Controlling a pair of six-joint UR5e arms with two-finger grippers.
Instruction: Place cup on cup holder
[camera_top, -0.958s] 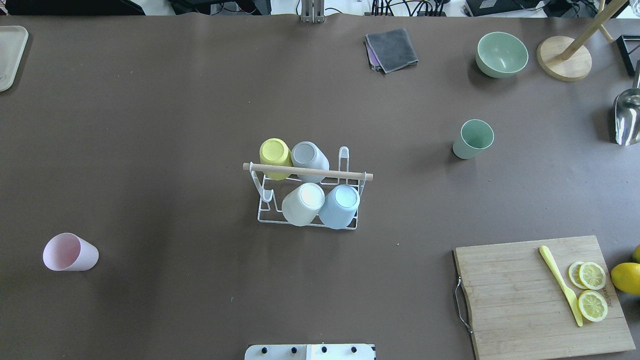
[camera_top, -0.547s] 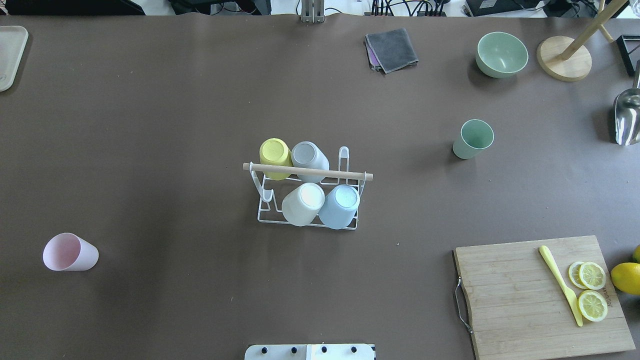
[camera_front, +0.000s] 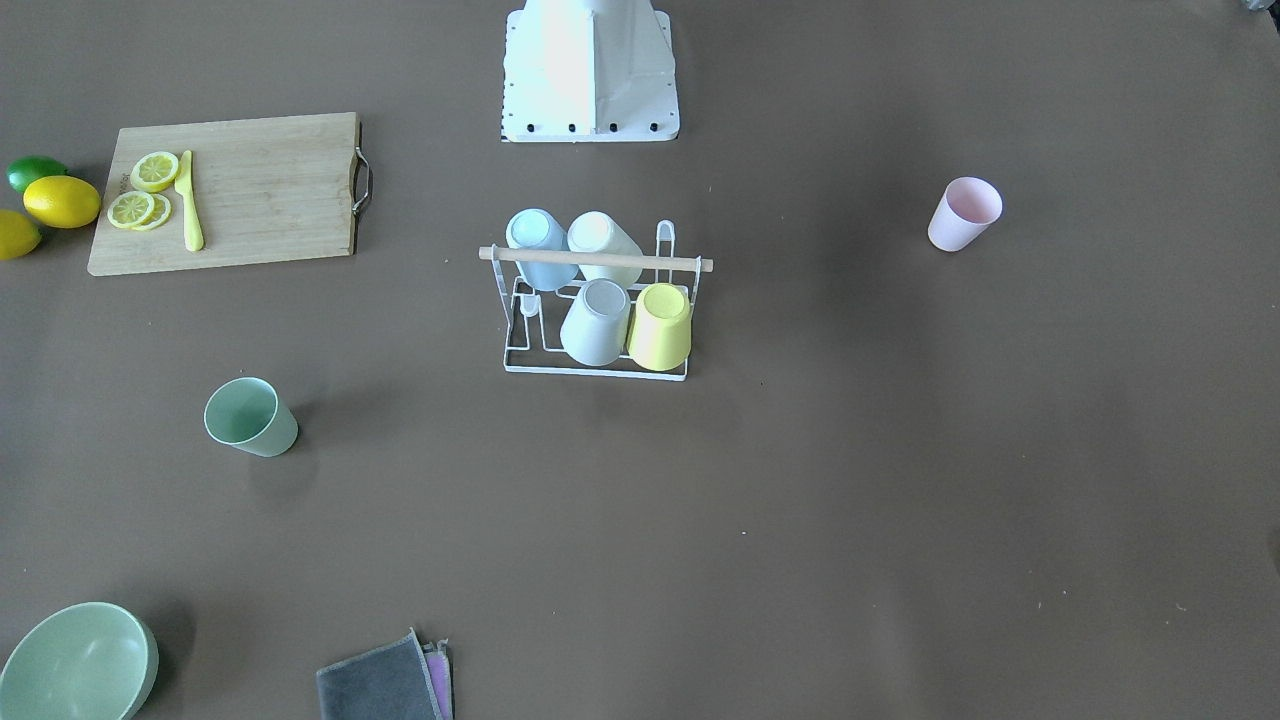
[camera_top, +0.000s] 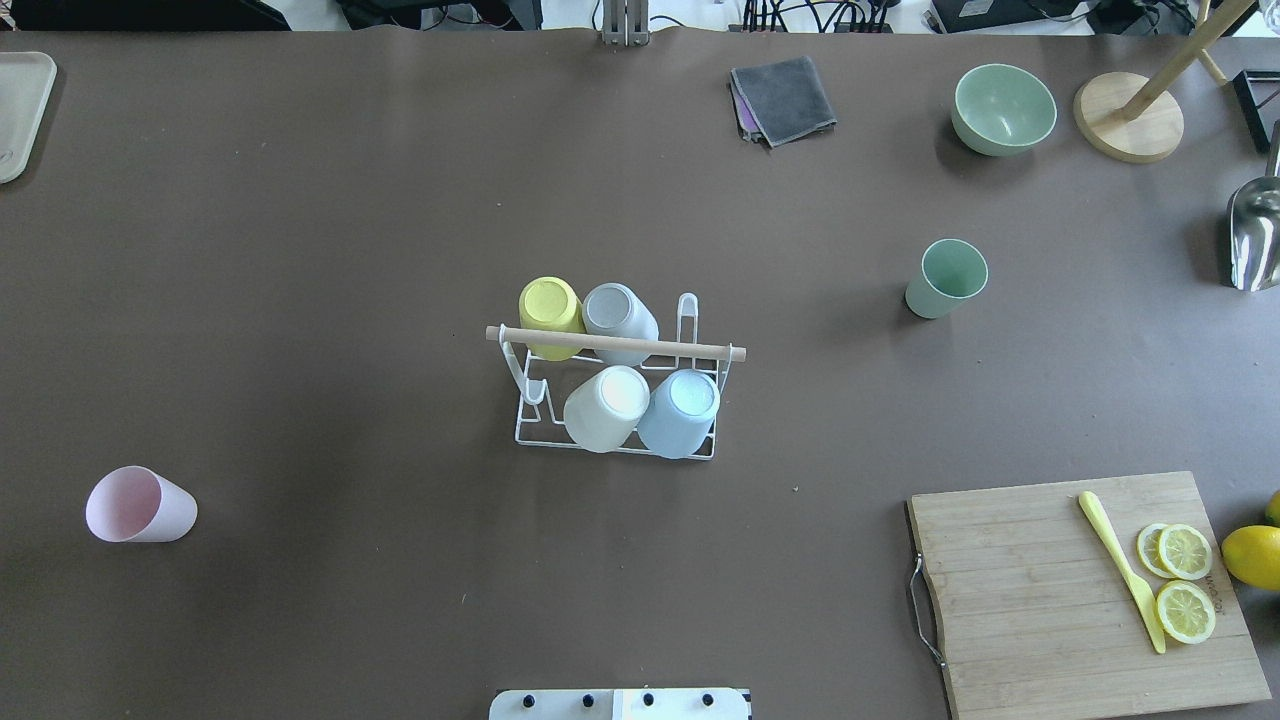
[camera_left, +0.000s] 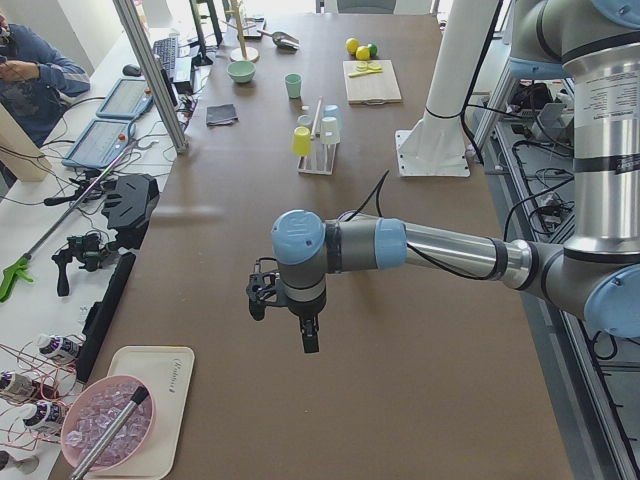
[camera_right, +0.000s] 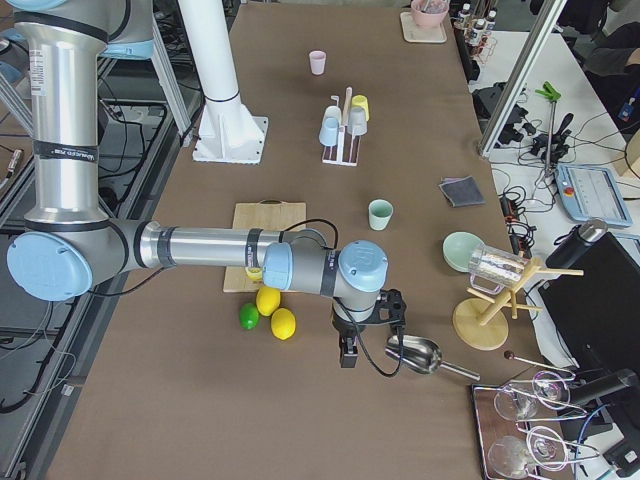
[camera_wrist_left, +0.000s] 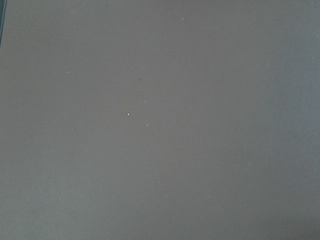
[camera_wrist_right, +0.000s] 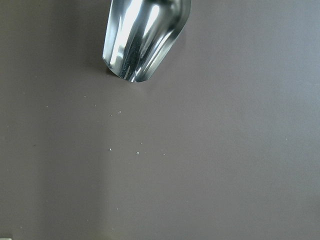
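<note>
The white wire cup holder (camera_top: 700, 349) with a wooden rod stands mid-table, also in the front view (camera_front: 600, 260). A yellow, a grey, a white and a blue cup sit upside down on its prongs. A green cup (camera_top: 947, 277) stands upright to its right and a pink cup (camera_top: 138, 505) far to its left. Both show in the front view, green (camera_front: 248, 416) and pink (camera_front: 962, 213). My left gripper (camera_left: 300, 335) hangs over bare table far from the rack. My right gripper (camera_right: 350, 350) hangs beside a metal scoop. I cannot tell whether either is open or shut.
A cutting board (camera_top: 1090, 590) holds lemon slices and a yellow knife, with whole lemons beside it. A green bowl (camera_top: 1003, 108), a grey cloth (camera_top: 783, 98), a wooden stand (camera_top: 1128, 117) and the metal scoop (camera_top: 1255, 235) lie at the right. A tray (camera_top: 20, 110) is far left.
</note>
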